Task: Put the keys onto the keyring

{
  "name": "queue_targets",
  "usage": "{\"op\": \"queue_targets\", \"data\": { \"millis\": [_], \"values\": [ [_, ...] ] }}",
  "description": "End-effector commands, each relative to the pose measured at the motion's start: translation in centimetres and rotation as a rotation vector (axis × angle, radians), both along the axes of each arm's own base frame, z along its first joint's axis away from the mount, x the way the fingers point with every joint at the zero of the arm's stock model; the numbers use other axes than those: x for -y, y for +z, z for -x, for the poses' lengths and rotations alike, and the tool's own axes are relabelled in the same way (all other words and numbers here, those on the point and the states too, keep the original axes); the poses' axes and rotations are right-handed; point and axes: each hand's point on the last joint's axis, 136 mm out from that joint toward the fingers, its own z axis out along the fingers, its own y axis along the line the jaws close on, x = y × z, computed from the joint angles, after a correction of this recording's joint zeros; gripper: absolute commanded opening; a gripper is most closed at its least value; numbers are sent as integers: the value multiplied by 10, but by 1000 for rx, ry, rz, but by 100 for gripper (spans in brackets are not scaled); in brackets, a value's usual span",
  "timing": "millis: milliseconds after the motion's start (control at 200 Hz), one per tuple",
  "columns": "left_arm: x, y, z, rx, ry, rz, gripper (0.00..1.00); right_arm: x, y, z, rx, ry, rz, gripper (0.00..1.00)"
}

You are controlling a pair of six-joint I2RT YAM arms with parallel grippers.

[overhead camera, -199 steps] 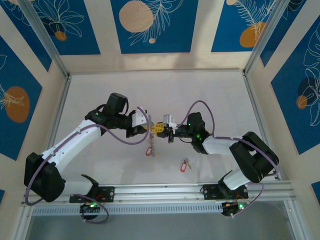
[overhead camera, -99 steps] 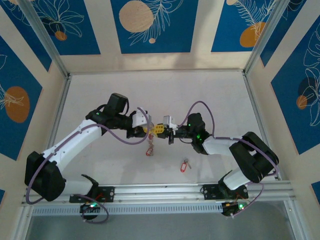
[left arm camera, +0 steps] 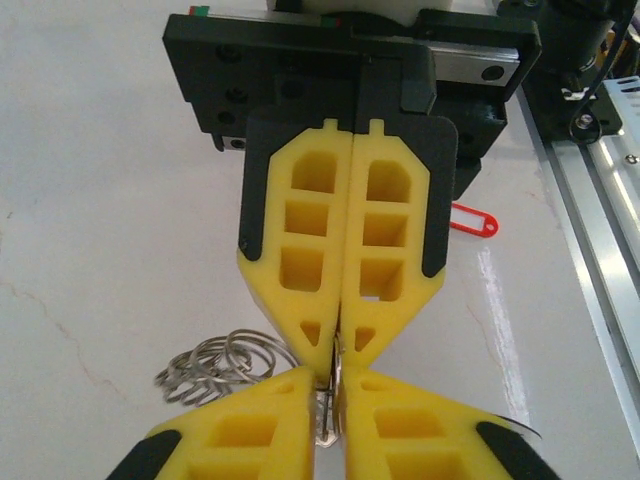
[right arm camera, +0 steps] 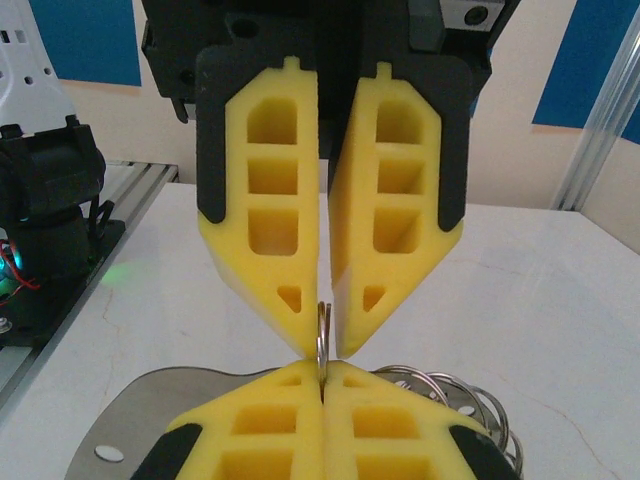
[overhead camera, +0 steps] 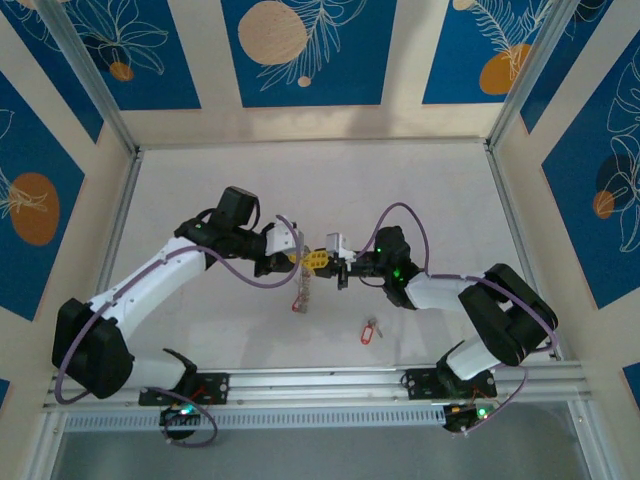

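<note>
My two grippers meet tip to tip above the middle of the table, left gripper (overhead camera: 303,259) facing right gripper (overhead camera: 322,262). A thin silvery keyring (right arm camera: 322,326) stands edge-on between them. The right gripper (right arm camera: 322,368) is shut on its lower edge. In the left wrist view the left gripper (left arm camera: 328,373) is closing onto the same thin metal with only a slit left. A bunch of small silvery rings (left arm camera: 215,365) hangs beside the tips. One key with a red tag (overhead camera: 299,303) dangles below the grippers. Another of the keys (overhead camera: 370,330) lies on the table.
The aluminium rail (overhead camera: 330,380) carrying both arm bases runs along the near edge. Blue patterned walls (overhead camera: 300,50) enclose the white table (overhead camera: 200,190) on three sides, with bare surface behind the grippers and on the left.
The left jaws eased apart a little and are closing again on the ring. The right gripper kept its grip. Both arms stayed almost where they were.
</note>
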Motion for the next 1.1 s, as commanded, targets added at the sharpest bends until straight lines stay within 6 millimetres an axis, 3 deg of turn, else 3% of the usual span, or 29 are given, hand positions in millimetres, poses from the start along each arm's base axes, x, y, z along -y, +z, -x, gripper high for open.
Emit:
{"op": "queue_targets", "data": {
  "millis": [0,100,160,330,455,515,625,845,1095],
  "values": [
    [4,-7,12,-40,-68,17,8,1,16,7,78,21,-38,0],
    [5,-9,14,-49,-85,17,7,2,17,8,87,20,-47,0],
    [4,-12,15,-48,-92,10,0,3,19,9,102,21,-57,0],
    [1,-15,10,10,-76,-6,0,5,19,11,125,13,-60,0],
    [0,-6,11,107,-101,21,0,11,18,16,166,1,-69,34],
    [1,0,16,162,-144,51,0,13,15,20,178,10,-62,42],
    [2,6,25,269,-228,100,0,17,7,25,172,22,-24,46],
    [2,6,17,379,-239,93,0,30,2,15,171,-119,32,47],
    [1,-1,11,584,-299,69,0,57,-18,13,-16,-276,173,55]
  ]
}}
